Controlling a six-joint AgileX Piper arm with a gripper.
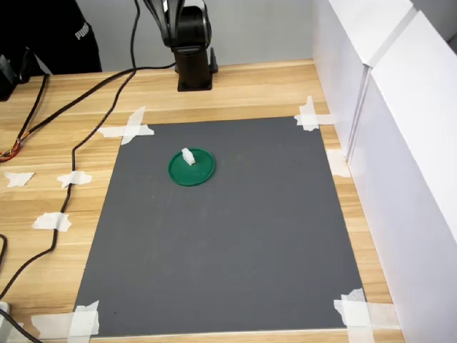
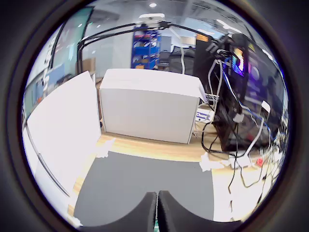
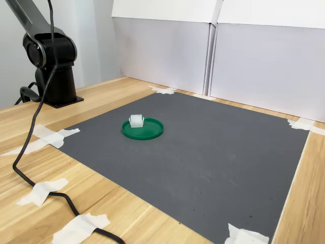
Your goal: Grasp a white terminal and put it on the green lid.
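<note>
Hand (image 2: 157,212) shut above gray mat (image 2: 145,183), white panels (image 2: 149,104) beyond.

Dark grey rectangular mat (image 1: 228,236) lies bare apart from flat round green plastic lid (image 1: 192,168) w/ small white plastic terminal (image 1: 188,156) on it. White upright panels (image 3: 254,61) wall off two mat edges. Black arm base (image 1: 194,68) stands behind the mat; black cables (image 1: 71,157) cross wooden desk (image 1: 64,121) at first exterior view's left.
</note>
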